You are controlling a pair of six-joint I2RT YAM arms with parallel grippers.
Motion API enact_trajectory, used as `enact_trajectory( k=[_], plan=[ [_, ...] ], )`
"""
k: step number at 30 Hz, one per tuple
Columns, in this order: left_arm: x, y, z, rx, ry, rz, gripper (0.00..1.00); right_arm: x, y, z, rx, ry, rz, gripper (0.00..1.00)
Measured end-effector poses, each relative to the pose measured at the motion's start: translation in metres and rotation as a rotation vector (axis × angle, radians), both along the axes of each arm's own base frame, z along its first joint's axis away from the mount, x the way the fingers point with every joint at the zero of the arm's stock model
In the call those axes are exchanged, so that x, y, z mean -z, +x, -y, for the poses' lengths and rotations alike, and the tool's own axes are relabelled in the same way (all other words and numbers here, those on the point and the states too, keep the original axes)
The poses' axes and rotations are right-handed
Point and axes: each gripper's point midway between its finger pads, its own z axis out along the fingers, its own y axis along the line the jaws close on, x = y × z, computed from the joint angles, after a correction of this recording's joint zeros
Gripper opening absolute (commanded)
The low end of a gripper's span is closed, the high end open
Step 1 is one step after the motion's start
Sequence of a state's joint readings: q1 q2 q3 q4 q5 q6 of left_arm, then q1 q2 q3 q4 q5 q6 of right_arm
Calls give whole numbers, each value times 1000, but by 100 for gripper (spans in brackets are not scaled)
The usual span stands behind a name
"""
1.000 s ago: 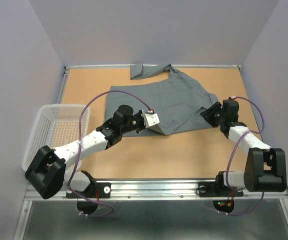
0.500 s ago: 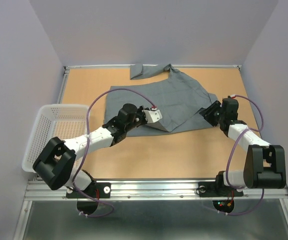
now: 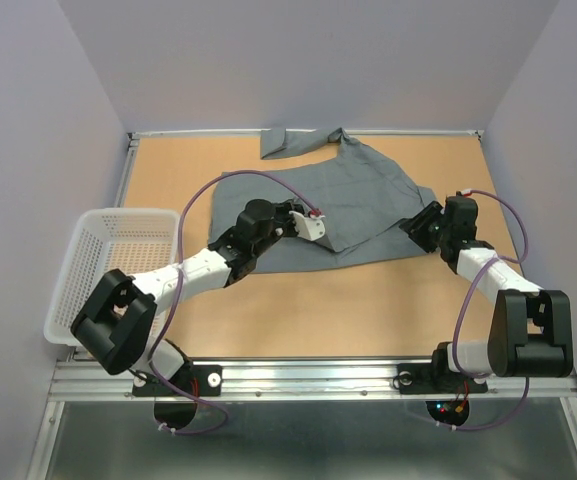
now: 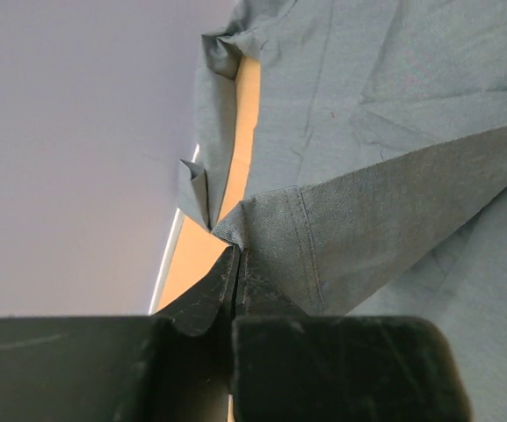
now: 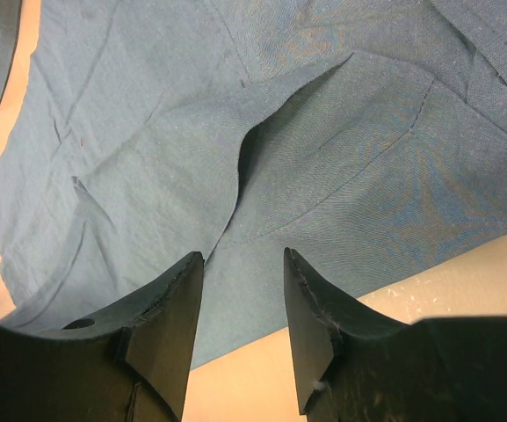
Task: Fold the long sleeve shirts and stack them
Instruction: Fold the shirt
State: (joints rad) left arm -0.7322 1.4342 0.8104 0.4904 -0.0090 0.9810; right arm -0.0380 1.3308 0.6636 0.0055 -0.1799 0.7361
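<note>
White mesh basket (image 3: 128,213) is seen at the far left, overhanging the left edge of the wooden table (image 3: 368,300).

Left gripper (image 4: 236,264) is reached out over the near-left part of the grey long sleeve shirt (image 3: 368,195). In the left wrist view its fingers are pressed together, pinched on a hemmed corner of the shirt. That corner is raised off the table and carried over the shirt body, so a triangular flap of cloth is drawn up from the layer below.

The shirt is spread across the far middle of the table, mostly flat with some creases. A bunched sleeve or collar part is laid against the far edge; which of the two cannot be told.

Right gripper (image 5: 241,258) is placed at the shirt's right edge, angled toward it. Its fingers are held apart, nothing clamped. A raised fold of cloth and the hem are seen in line with the gap. Contact with the cloth cannot be told.
</note>
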Motion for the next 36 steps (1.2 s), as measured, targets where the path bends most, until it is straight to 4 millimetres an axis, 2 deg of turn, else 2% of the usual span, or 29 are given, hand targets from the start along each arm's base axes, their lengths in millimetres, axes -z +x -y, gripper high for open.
enact_trajectory(
  k=[5, 10, 11, 13, 14, 17, 19, 21, 23, 24, 27, 29, 32, 33, 36],
  plan=[
    [-10, 1, 0, 6, 0, 38, 16, 0, 0, 0, 0, 1, 0, 47],
    [-5, -9, -8, -3, -33, 20, 23, 0, 0, 0, 0, 1, 0, 48],
    [-3, -13, -11, -7, -42, 8, 30, 0, 0, 0, 0, 1, 0, 47],
    [2, -19, -17, -19, -61, -12, 38, 0, 0, 0, 0, 1, 0, 48],
    [4, -22, -20, -27, -65, -19, 47, 0, 0, 0, 0, 1, 0, 47],
    [7, -30, -31, -63, -97, -46, 60, 0, 0, 0, -2, -1, 0, 47],
    [5, -34, -38, -93, -129, -58, 65, 0, 0, -1, -8, -3, 1, 47],
    [-2, -39, -47, -133, -188, -74, 71, 0, 0, -1, -21, -9, 4, 48],
    [-17, -44, -55, -175, -274, -82, 74, -2, 0, -2, -34, -17, 9, 48],
    [-32, -48, -60, -203, -353, -88, 73, -4, 1, -2, -44, -20, 15, 49],
    [-58, -54, -67, -258, -532, -127, 71, -15, 7, -5, -73, -26, 40, 50],
    [-73, -56, -65, -282, -662, -177, 71, -22, 14, -7, -94, -27, 58, 50],
    [-79, -48, -49, -322, -816, -301, 87, -26, 25, -15, -136, -24, 65, 52],
    [-75, -42, -41, -342, -845, -346, 93, -24, 27, -17, -148, -24, 62, 52],
    [-63, -16, -9, -416, -898, -493, 95, -19, 27, -30, -191, -22, 47, 56]
  ],
)
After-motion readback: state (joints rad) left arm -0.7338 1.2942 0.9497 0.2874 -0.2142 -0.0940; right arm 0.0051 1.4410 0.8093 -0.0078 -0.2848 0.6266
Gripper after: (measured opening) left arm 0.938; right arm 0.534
